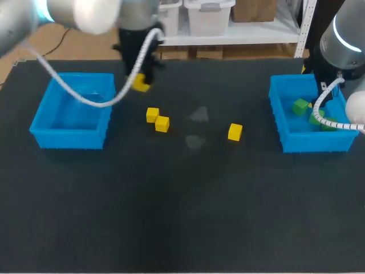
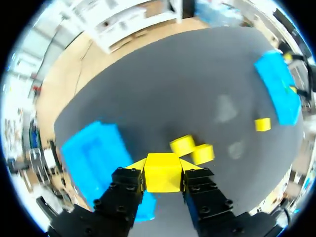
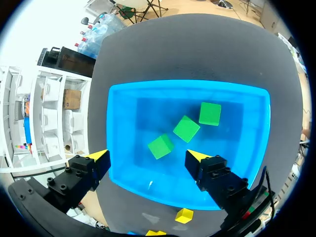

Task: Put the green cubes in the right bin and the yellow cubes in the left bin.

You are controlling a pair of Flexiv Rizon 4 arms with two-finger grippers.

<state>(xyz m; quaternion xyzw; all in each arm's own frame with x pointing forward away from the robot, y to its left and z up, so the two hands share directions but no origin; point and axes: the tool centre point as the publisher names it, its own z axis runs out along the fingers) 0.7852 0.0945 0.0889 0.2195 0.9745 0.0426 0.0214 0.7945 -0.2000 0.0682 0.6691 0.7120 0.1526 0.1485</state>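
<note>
left gripper (image 2: 163,168) clamping smooth yellow cube (image 2: 162,177), right gripper (image 3: 147,156) spread wide above boxy blue bin (image 3: 148,90)

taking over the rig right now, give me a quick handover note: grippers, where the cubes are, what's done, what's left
Left gripper: shut on a yellow cube, raised above the table beside the left bin, not yet over it.
Right gripper: open, above the right bin.
Done: three green cubes lie in the right bin; no green cube shows on the table.
Left: no cube shows in the left bin. Drop the held cube there, then fetch the three loose yellow cubes from the table.
</note>
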